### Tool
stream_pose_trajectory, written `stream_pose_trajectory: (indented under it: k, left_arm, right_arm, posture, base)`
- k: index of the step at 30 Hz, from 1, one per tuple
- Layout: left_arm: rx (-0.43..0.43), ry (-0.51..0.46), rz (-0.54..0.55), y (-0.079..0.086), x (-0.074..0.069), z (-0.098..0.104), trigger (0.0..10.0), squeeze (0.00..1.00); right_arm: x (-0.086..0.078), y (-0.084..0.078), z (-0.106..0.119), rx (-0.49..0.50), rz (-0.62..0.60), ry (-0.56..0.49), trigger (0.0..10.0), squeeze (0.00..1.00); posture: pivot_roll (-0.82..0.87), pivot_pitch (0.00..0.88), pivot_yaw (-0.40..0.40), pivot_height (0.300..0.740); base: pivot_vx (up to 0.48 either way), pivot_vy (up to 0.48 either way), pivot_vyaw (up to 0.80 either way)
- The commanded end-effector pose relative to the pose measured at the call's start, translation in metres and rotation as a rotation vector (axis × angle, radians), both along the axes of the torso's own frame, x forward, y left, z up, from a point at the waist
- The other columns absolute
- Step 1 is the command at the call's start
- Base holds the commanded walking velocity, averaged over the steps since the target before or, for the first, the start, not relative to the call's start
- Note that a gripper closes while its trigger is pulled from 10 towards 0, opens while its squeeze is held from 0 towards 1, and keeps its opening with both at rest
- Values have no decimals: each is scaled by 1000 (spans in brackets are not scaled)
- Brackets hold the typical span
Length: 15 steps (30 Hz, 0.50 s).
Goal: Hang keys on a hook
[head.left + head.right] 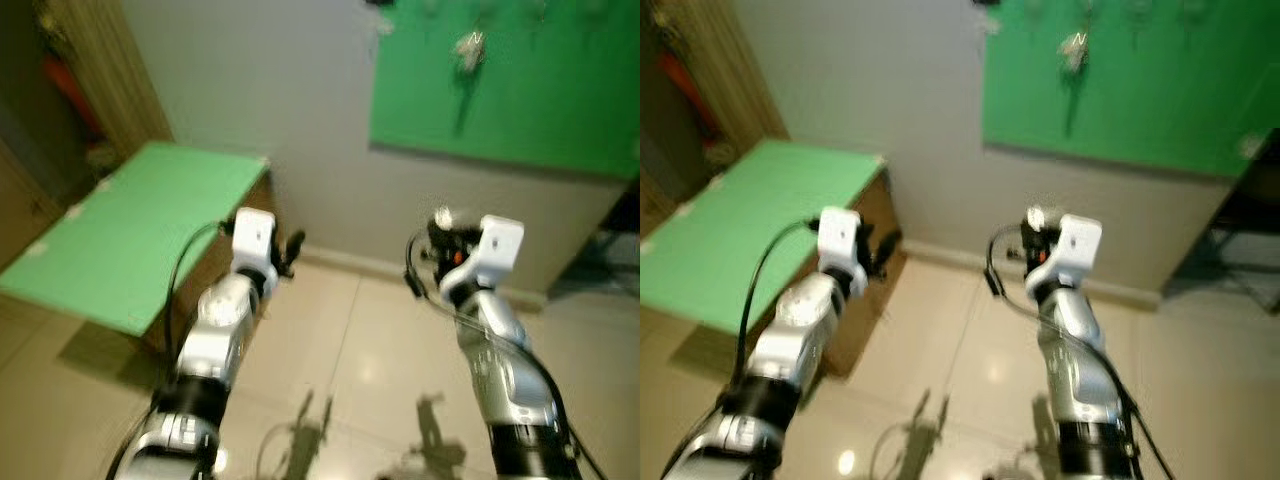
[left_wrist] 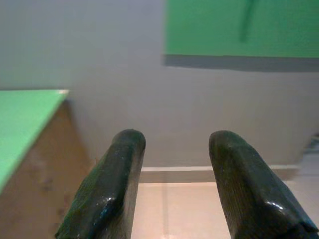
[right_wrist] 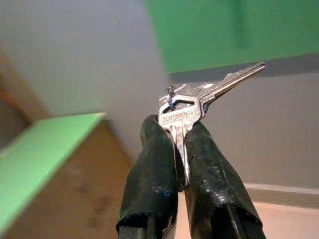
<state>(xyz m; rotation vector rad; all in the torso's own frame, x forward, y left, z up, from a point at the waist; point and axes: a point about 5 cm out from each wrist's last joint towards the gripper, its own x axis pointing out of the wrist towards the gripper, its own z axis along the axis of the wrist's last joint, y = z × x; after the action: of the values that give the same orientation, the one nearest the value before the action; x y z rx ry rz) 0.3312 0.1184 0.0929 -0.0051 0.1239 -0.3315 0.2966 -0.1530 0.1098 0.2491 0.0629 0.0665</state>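
Our right end effector [image 3: 179, 149] is clamped on the silver metal keys [image 3: 192, 107]; our left end effector [image 2: 174, 164] has its fingers apart, facing the green wall board [image 1: 510, 90].

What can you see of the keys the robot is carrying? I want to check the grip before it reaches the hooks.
The keys are silver metal, at least two on a thin wire ring threaded through the heads. One squarish head carries stamped lettering, which looks like "TOPMOST". That key's blade runs down between the fingers of the right gripper, which pinch it from both sides. A second key juts sideways, its toothed blade free in the air. Nothing else touches them. Behind them are the grey wall and the green board.
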Motion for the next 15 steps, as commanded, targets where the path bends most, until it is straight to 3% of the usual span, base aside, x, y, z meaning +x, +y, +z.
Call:
stream_pose_trajectory:
  k: [1,6,8,15]
  left_arm:
    - [21,17,26,6,2,-3,10000,0]
    - [63,40,94,29,-6,-18,10000,0]
    - [68,47,111,32,-8,-21,10000,0]
    - [63,34,102,27,-8,-20,10000,0]
  right_arm:
    - [-3,5,-4,-50,21,-5,0,0]
    - [-20,-13,-31,-513,-13,-17,0,0]
    - [-23,-16,-36,-537,-19,-5,0,0]
    - [-23,-21,-42,-490,-45,21,0,0]
  posture:
    - [-166,0,90,740]
    - [-167,0,88,740]
    - [-165,0,89,740]
    - [-163,0,85,740]
  base:
    - [0,0,-656]
    - [0,0,-668]
    - [0,0,-672]
    - [0,0,0]
